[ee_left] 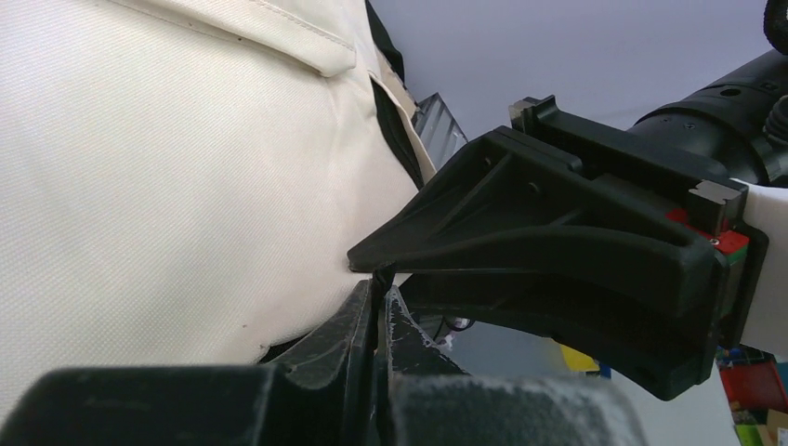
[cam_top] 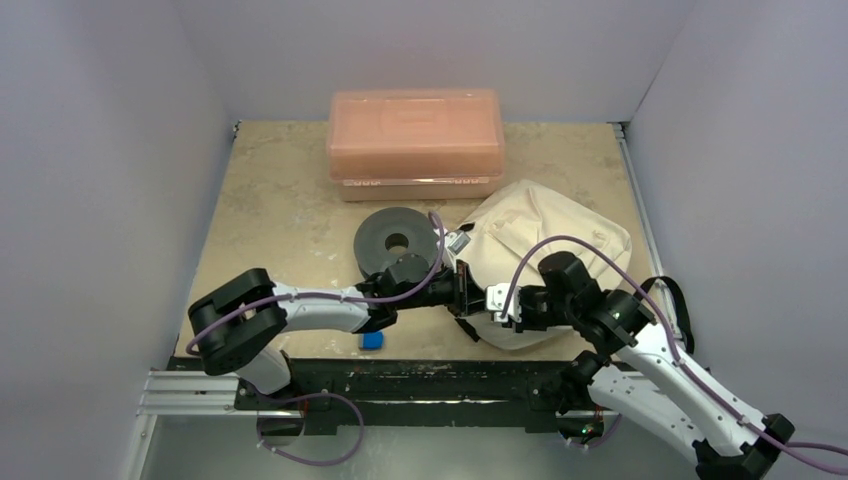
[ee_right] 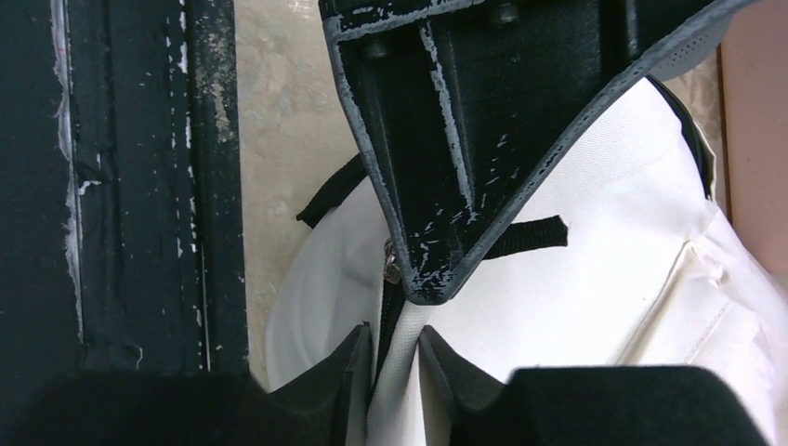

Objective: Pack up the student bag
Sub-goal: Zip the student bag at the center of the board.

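Tan table is carrying everything. Cream student bag is lying right of centre, just in front of the salmon-pink box at the back wall. Grey disc is sitting just left of the bag. 2 arms are meeting at the bag's near-left corner. Left gripper is clenching a thin black strip of the bag. Right gripper is pinching a cream fabric fold beside the zip line. Small blue block is lying by the front edge.

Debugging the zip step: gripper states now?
Left gripper: shut by the zip pull of the bag; hold cannot be told.
Right gripper: closed on a bag fold.
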`<act>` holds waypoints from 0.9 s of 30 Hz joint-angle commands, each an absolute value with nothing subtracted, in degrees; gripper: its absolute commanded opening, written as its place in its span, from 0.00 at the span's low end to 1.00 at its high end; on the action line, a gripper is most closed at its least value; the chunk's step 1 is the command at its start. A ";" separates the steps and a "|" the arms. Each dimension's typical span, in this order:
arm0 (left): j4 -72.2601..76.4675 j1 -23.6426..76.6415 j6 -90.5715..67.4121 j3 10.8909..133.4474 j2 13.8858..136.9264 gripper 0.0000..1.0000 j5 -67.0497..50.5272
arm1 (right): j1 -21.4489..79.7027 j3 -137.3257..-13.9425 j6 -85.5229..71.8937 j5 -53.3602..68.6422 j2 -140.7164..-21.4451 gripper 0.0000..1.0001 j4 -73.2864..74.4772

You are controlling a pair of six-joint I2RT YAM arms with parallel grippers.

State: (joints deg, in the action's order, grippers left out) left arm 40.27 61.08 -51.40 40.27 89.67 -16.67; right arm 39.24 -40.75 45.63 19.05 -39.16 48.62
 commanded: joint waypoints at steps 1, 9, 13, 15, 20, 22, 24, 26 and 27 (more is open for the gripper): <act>45.22 60.65 -50.05 38.81 85.90 0.00 -14.02 | 39.22 -40.30 47.64 16.72 -38.93 0.15 49.47; 35.69 57.18 -49.99 33.16 80.45 0.00 -0.39 | 39.13 -38.99 48.04 10.15 -33.98 0.00 52.10; 27.25 50.02 -48.40 32.19 77.25 0.00 4.62 | 39.13 -39.63 48.60 10.10 -34.37 0.00 53.39; 25.80 47.59 -46.87 32.02 76.27 0.00 5.89 | 39.17 -39.85 48.52 11.24 -33.40 0.00 53.39; 24.11 45.12 -43.53 33.53 75.90 0.00 6.20 | 39.18 -39.27 47.88 10.53 -29.80 0.00 52.19; 24.85 45.10 -42.12 35.52 77.27 0.00 2.63 | 39.16 -39.12 47.48 10.00 -29.22 0.00 51.86; 27.85 45.14 -41.72 37.51 78.91 0.00 -3.78 | 39.16 -39.11 47.41 8.61 -29.32 0.00 51.68; 30.08 46.01 -43.07 39.14 80.13 0.00 -8.90 | 39.13 -39.32 46.15 7.13 -29.19 0.31 50.91; 30.48 46.85 -43.56 39.93 80.30 0.00 -10.25 | 39.18 -39.98 45.68 8.05 -29.25 0.43 51.07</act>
